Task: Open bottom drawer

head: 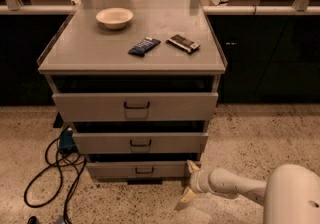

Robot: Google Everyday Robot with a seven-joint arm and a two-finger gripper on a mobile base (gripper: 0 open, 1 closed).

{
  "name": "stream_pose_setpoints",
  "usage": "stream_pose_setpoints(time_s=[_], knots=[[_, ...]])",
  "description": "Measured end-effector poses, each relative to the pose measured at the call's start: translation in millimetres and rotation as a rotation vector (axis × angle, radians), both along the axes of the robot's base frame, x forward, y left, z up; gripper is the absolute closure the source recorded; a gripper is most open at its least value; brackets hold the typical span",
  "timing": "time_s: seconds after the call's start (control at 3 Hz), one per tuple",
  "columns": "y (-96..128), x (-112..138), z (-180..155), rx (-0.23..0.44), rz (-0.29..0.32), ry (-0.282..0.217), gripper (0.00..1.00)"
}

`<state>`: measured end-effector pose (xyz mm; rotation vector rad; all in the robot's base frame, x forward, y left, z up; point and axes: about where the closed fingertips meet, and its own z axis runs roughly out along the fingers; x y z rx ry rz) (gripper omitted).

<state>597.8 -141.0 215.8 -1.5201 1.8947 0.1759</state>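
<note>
We see the shallow grey metal bottom drawer (112,170) at 6 o'clock of the grey cabinet (135,53), w/ a small dark wire handle (145,170) at centre. Our pale two-finger gripper (186,184) sits at the drawer's 3 o'clock by the right corner, jaws spread wide, holding nothing. Risk, we reckon: coming from there, it may strike the panel edge & miss the handle.

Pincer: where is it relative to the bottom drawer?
Camera view: the pincer sits low, right of centre, open, beside the right end of the bottom drawer, well right of its handle.
</note>
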Motion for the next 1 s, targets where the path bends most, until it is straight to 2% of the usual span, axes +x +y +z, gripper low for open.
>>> stream_pose_setpoints(time_s=[0.33, 0.67, 1.0], knots=[[-1, 6, -2, 0.060, 0.016, -0.010, 0.00], [7, 58, 0, 0.214, 0.038, -0.039, 0.00], [11, 56, -2, 0.207, 0.041, -0.041, 0.00]])
